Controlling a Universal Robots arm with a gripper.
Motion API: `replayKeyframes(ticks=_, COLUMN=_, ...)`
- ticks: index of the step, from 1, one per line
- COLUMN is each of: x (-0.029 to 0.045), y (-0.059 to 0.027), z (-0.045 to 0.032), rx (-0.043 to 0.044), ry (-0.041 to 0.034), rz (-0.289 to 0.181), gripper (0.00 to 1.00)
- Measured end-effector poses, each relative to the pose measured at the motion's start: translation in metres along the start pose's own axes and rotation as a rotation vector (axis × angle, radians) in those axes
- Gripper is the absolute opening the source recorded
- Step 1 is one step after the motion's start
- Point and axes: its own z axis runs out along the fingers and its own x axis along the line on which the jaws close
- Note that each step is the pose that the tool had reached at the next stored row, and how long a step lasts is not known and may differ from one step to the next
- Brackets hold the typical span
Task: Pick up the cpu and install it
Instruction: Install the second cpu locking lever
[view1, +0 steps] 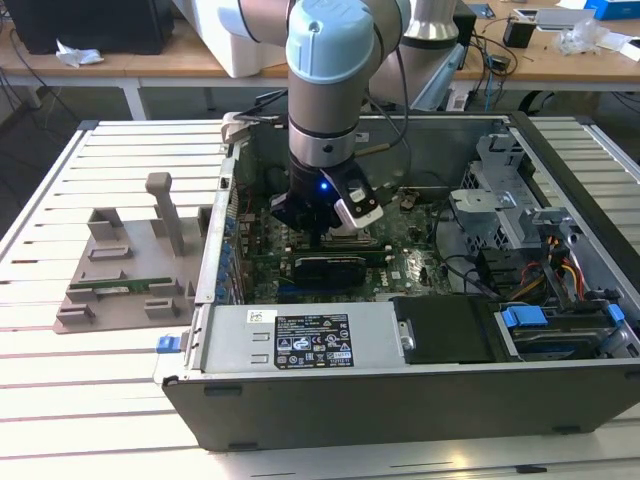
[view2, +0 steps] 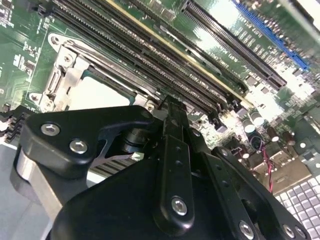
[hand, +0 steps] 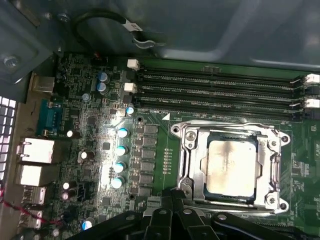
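Observation:
The cpu, a small square chip with a pale silvery top, lies flat inside the metal socket frame on the green motherboard; in the second wrist view it shows as a pale patch in that frame. My gripper hangs inside the open computer case just over the socket. Its black fingers come together at the tips beside the socket's edge, with nothing between them. In the first wrist view the gripper sits close against one side of the socket, apart from the chip.
Long black memory slots run beside the socket. Capacitors and port blocks stand nearby. The case holds a power supply and a drive cage. On the exterior view's left, a grey holder block carries a green memory stick.

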Motion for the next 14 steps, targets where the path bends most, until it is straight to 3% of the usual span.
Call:
replayKeyframes(ticks=9, x=0.0001, y=-0.0003, z=0.0044, rx=-0.0002, ry=0.0011, rz=0.000, gripper=0.11)
replayKeyframes(ticks=11, x=0.0000, y=0.0017, z=-0.0030, rx=-0.0001, ry=-0.0003, rz=0.000, gripper=0.11)
replayKeyframes(ticks=14, x=-0.0105, y=0.0122, z=-0.0024, rx=0.0037, ry=0.0028, rz=0.000, gripper=0.11)
